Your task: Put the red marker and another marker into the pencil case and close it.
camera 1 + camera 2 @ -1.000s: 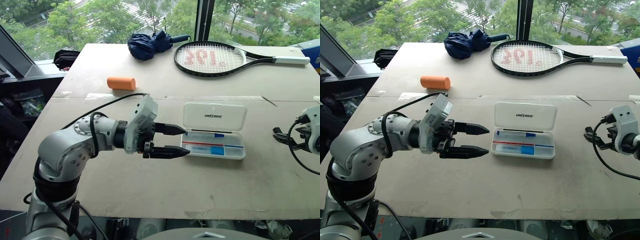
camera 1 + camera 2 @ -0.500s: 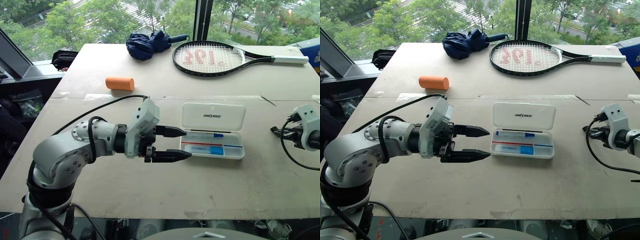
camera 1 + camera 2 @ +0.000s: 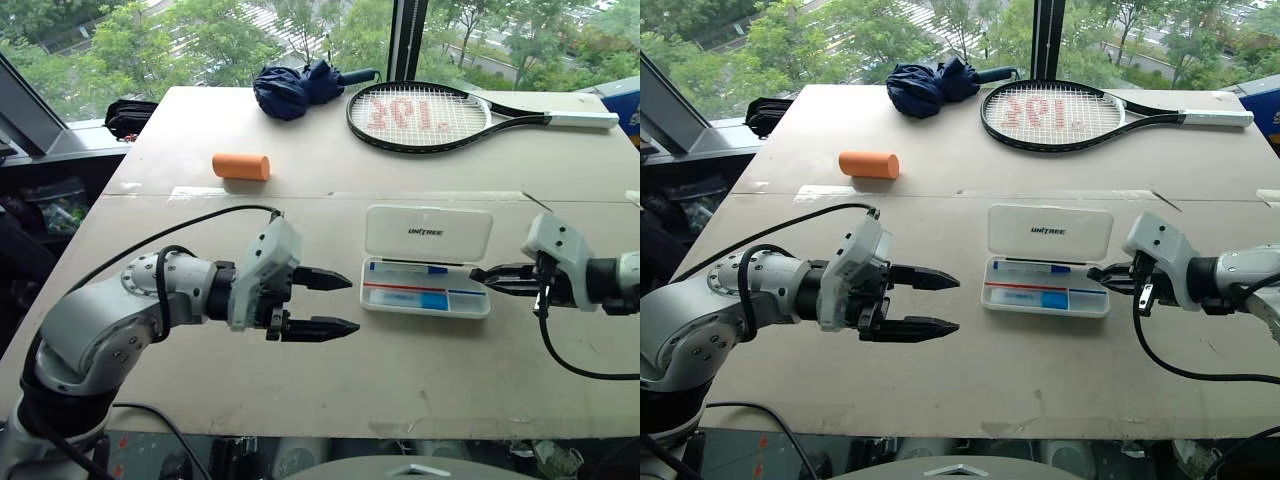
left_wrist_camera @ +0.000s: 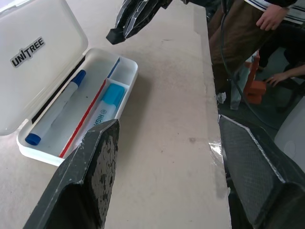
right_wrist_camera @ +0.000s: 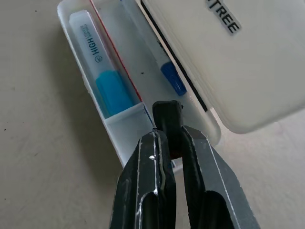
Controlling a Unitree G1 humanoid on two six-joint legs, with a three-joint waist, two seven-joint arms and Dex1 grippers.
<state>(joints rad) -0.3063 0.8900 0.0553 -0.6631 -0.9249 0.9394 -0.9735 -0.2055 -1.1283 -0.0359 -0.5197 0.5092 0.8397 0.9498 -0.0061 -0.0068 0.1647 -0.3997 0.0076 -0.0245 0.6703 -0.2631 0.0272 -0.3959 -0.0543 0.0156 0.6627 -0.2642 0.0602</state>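
Observation:
The white pencil case [image 3: 429,233] lies open mid-table, its lid flat behind the clear tray [image 3: 372,300]. In the tray lie a white marker with a blue cap [image 4: 53,119] and a blue-capped highlighter [image 5: 102,59]. A thin red line [image 4: 85,120] runs between them; I cannot tell if it is the red marker. My left gripper [image 3: 353,303] hovers open just left of the case, holding nothing. My right gripper [image 3: 477,277] is shut on a small black item, its tip [image 5: 167,110] over the tray's right end.
An orange cylinder [image 3: 241,166], a folded navy umbrella [image 3: 300,88] and a tennis racket [image 3: 430,115] lie on the far half of the table. A person [image 4: 259,24] stands past the table's right edge. Bare tabletop lies in front of the case.
My right gripper has swung in from the right edge to the tray's right end, its fingers now shut on a small black item. My left gripper has drawn back a little from the case, still open.

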